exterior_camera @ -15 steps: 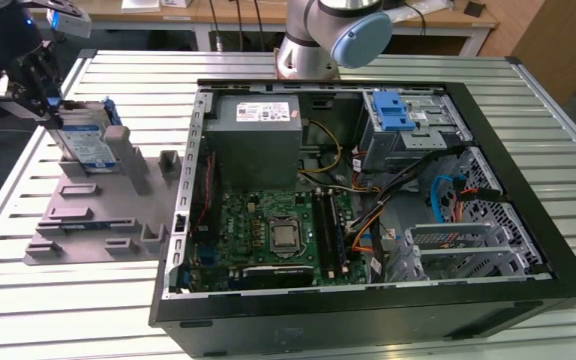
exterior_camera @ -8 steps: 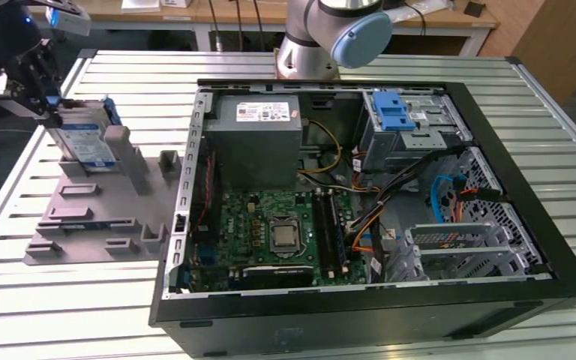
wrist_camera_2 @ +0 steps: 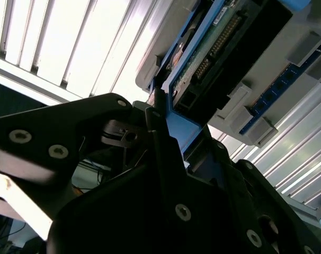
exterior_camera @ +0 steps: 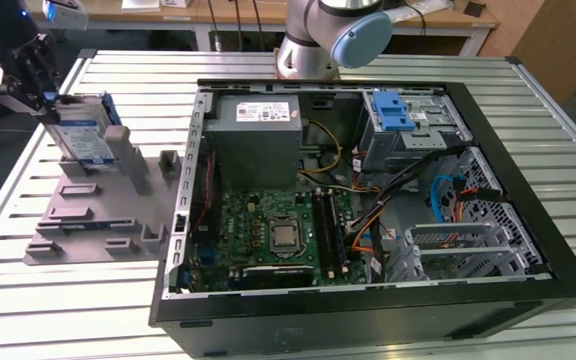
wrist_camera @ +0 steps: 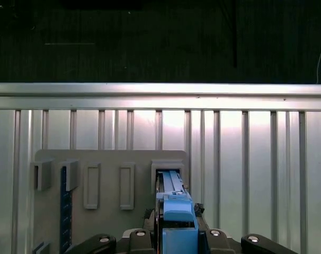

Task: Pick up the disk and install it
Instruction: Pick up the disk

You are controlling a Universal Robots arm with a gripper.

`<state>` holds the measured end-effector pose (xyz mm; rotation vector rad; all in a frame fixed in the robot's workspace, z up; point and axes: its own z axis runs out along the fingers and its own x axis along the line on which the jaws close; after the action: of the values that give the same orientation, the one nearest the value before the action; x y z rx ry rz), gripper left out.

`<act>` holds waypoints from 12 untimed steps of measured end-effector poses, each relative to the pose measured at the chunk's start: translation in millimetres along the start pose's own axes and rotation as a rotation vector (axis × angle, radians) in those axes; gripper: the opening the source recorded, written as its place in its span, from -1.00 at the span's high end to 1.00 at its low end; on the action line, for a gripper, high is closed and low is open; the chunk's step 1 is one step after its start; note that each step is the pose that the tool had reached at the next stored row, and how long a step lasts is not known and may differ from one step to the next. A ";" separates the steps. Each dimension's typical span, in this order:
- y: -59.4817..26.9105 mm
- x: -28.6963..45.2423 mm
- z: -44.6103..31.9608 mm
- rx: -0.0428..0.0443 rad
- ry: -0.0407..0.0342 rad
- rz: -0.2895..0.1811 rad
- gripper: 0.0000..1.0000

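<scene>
Pinching the upright disk point(exterior_camera: 82, 139), the hand point(exterior_camera: 52, 112) hangs over the ribbed metal table point(exterior_camera: 68, 300).

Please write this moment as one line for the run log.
phase: pick-up | gripper: shut on silver metal disk with blue plastic frame | disk: upright at grey plastic holder plate | black computer case: open

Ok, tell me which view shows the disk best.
The exterior view: the disk stands upright in the grey holder, its label showing. The first wrist view shows its blue frame edge-on; the second wrist view, its connector end close up.
</scene>
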<state>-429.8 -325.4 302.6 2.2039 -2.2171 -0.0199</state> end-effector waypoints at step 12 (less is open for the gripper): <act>0.1 0.0 -6.0 -0.0002 -0.0009 0.000 0.27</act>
<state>-429.8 -325.4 308.6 2.2041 -2.2176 -0.0212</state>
